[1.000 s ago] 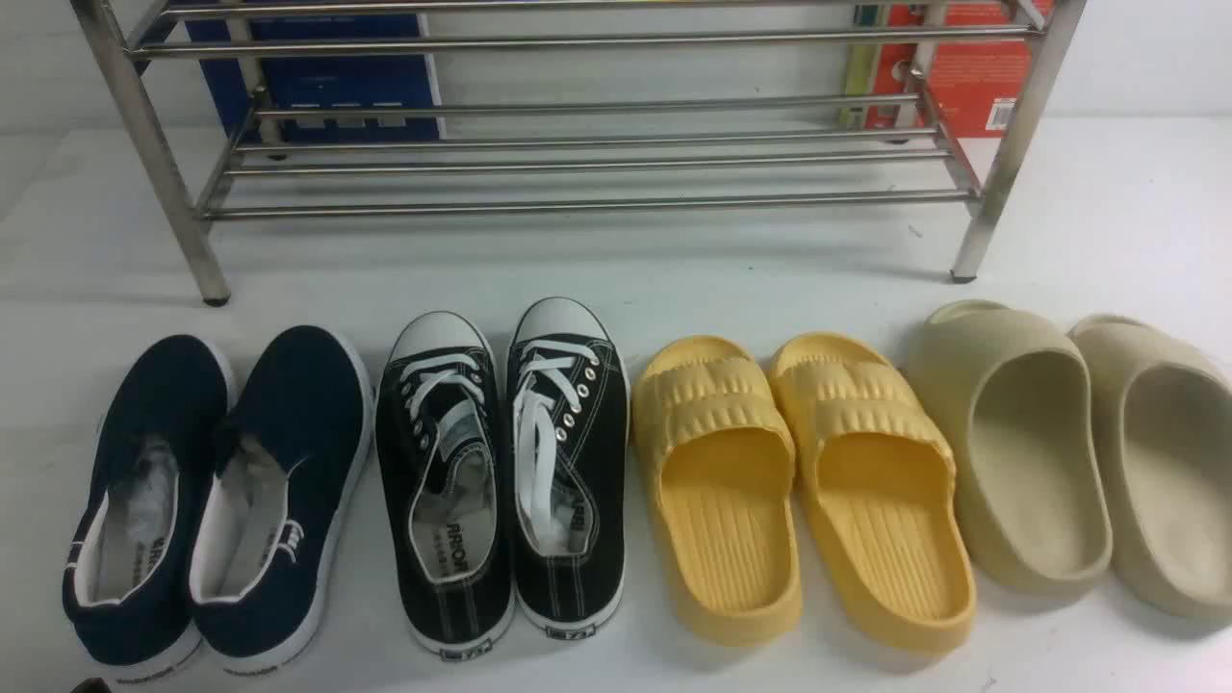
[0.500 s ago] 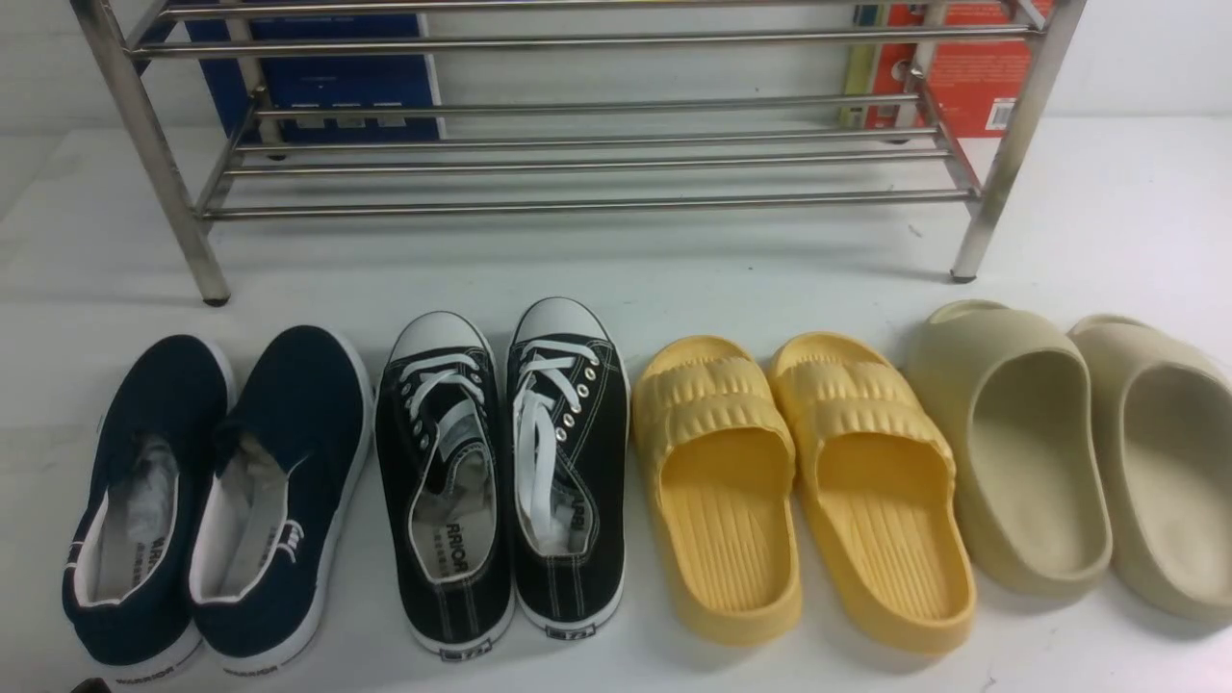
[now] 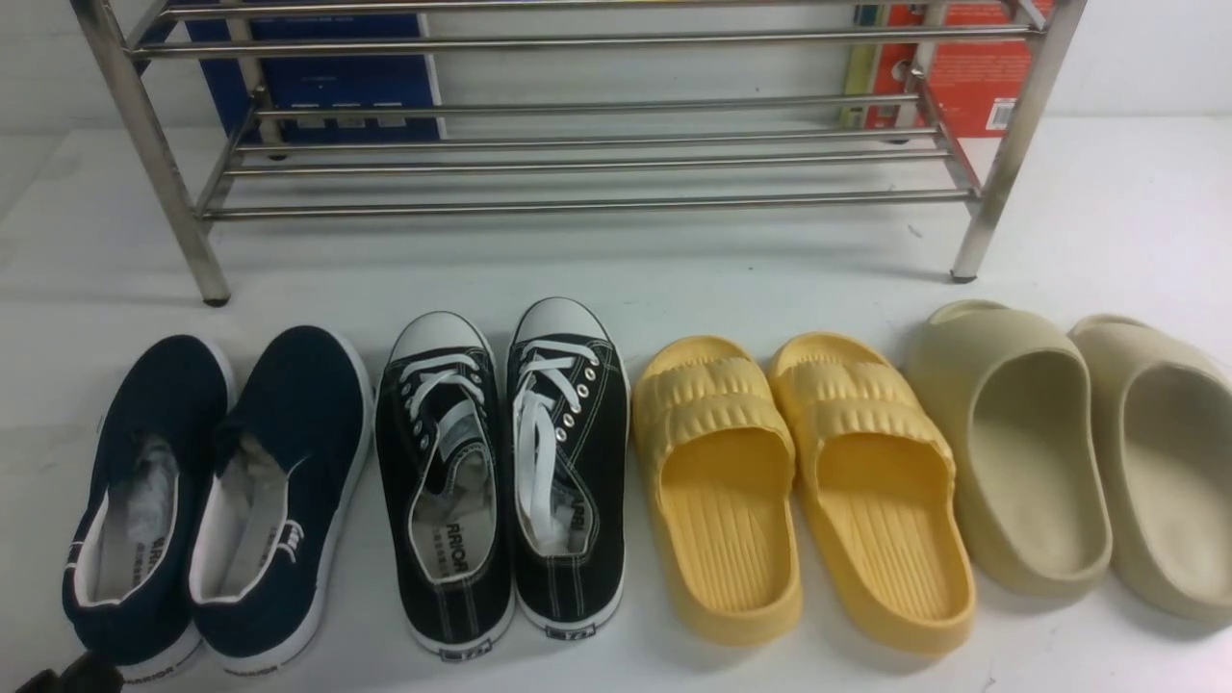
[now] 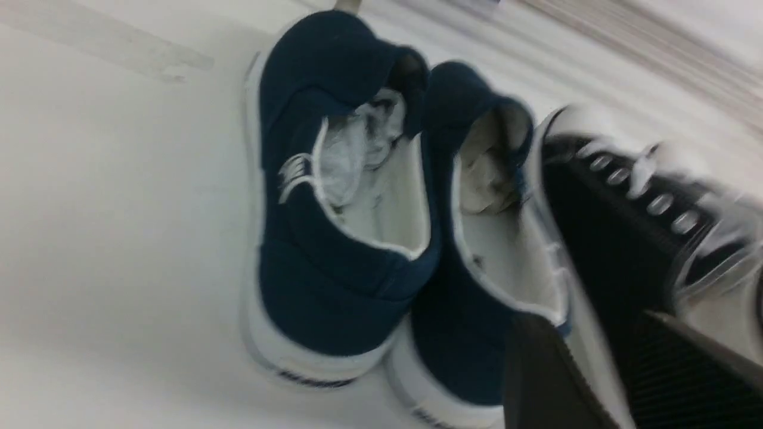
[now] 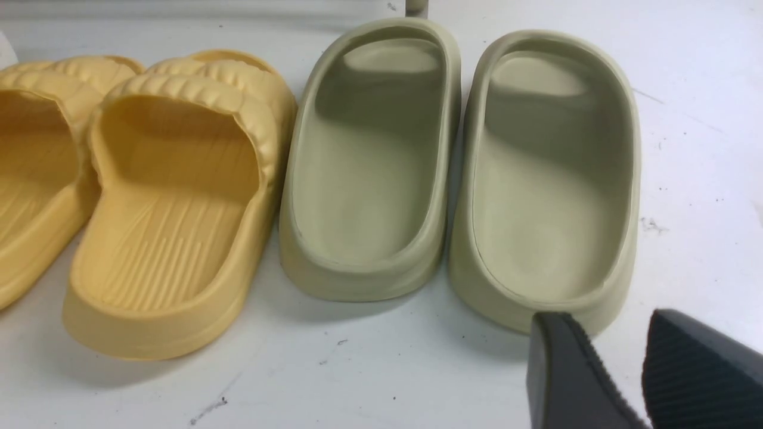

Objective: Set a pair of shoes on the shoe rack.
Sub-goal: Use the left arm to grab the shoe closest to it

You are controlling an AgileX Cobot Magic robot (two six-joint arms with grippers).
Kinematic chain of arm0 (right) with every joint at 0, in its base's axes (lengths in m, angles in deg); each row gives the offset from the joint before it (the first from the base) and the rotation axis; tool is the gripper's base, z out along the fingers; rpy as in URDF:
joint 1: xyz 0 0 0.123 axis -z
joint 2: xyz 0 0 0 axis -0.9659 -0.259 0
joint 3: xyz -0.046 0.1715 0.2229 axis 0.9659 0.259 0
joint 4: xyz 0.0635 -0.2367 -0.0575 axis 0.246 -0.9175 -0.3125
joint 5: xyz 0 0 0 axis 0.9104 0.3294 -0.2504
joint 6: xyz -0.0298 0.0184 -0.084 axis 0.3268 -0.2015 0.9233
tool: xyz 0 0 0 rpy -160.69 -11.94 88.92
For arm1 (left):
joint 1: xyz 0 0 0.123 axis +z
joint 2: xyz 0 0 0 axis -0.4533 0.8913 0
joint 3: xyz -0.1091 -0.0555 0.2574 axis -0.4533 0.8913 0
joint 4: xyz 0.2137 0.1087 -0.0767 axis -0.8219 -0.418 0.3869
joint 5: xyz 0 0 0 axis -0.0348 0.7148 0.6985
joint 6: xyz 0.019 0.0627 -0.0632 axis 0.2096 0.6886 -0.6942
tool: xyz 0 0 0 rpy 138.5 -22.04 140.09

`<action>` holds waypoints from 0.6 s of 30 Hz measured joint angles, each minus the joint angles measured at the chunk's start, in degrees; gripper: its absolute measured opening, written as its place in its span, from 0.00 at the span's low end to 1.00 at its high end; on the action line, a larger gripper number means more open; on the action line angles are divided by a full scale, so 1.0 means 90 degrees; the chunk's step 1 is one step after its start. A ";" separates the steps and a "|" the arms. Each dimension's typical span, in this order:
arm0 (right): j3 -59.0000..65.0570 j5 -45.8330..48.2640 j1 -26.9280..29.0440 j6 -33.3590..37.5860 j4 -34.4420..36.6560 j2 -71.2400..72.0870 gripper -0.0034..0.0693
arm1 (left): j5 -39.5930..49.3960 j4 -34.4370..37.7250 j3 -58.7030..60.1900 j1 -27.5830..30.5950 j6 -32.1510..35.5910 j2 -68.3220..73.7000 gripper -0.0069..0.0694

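Just ahead of the left gripper (image 4: 587,333), fingers parted and nothing gripped, the pair of shoes (image 4: 334,292) is seen side by side, lengthwise away, toes toward the shoe rack (image 3: 577,204). Black sneakers (image 4: 602,238) are set just beside them. The right gripper (image 5: 605,333) is likewise parted, empty.

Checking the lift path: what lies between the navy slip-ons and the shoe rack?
Only bare white surface separates the navy slip-ons from the shoe rack, per the front view.
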 joint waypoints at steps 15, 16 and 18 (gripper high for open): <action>0.0000 0.0000 0.0000 0.0000 0.0000 0.0000 0.38 | -0.0476 0.2653 -0.1065 0.0000 -0.0469 0.0287 0.16; 0.0000 0.0000 0.0000 0.0000 0.0000 0.0000 0.38 | -0.0087 0.2523 -0.1436 0.0000 -0.0321 0.0552 0.12; 0.0000 0.0000 0.0000 0.0000 0.0000 0.0000 0.38 | 0.0914 0.2135 -0.2300 0.0000 -0.0025 0.1337 0.07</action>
